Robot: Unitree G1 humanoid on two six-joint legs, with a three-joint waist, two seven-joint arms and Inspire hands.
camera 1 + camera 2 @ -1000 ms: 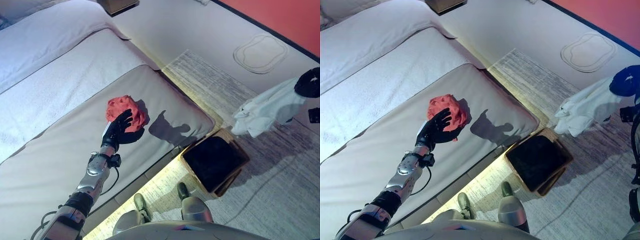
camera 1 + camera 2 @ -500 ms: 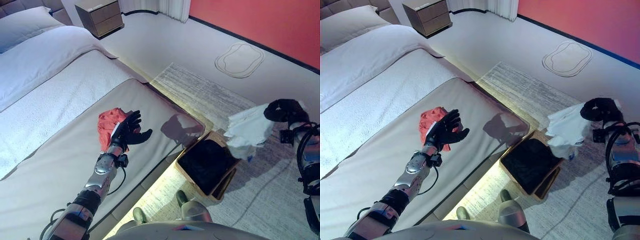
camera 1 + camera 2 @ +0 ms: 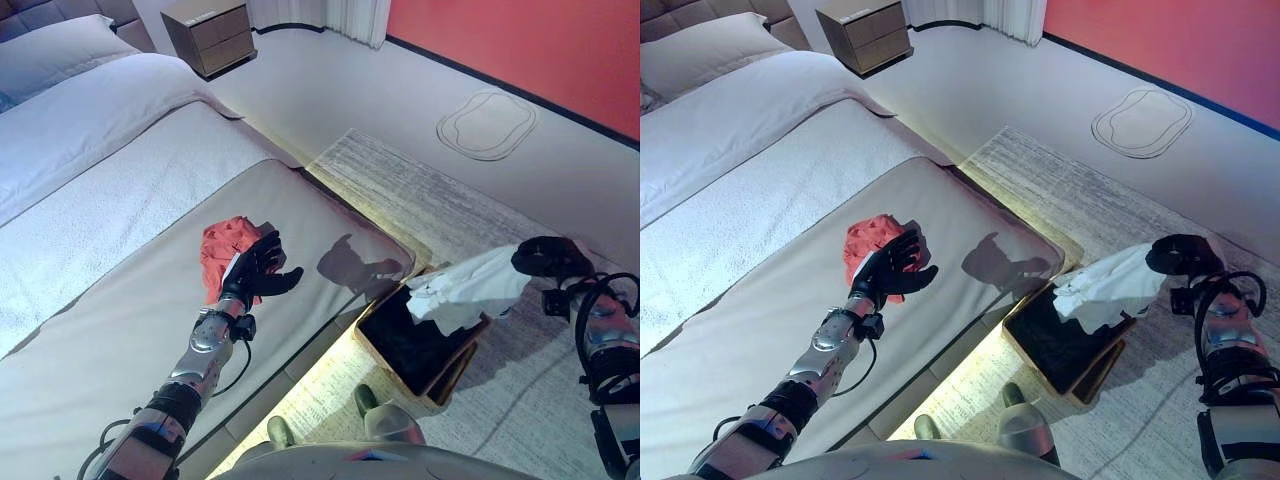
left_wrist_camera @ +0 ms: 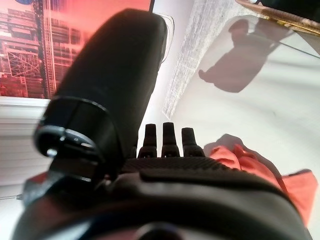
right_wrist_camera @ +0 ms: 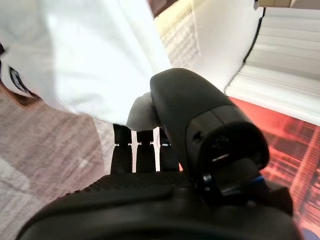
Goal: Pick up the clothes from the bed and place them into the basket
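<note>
Beside the bed (image 3: 110, 330), two garments, one basket.
At frame centre a crumpled red cloth (image 3: 222, 252) lies on the smooth grey cover, the left hand (image 3: 258, 272) over it with fingers spread, grasping nothing. At lower right the right hand (image 3: 1180, 256) clenches a limp white cloth (image 3: 1102, 290) hanging over the square, dark-lined basket (image 3: 1065, 345) on the striped rug (image 3: 440, 200).

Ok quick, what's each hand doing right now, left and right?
Left hand: open, fingers spread by the red garment on the bed, not gripping it.
Right hand: shut on the white garment, over the basket.
</note>
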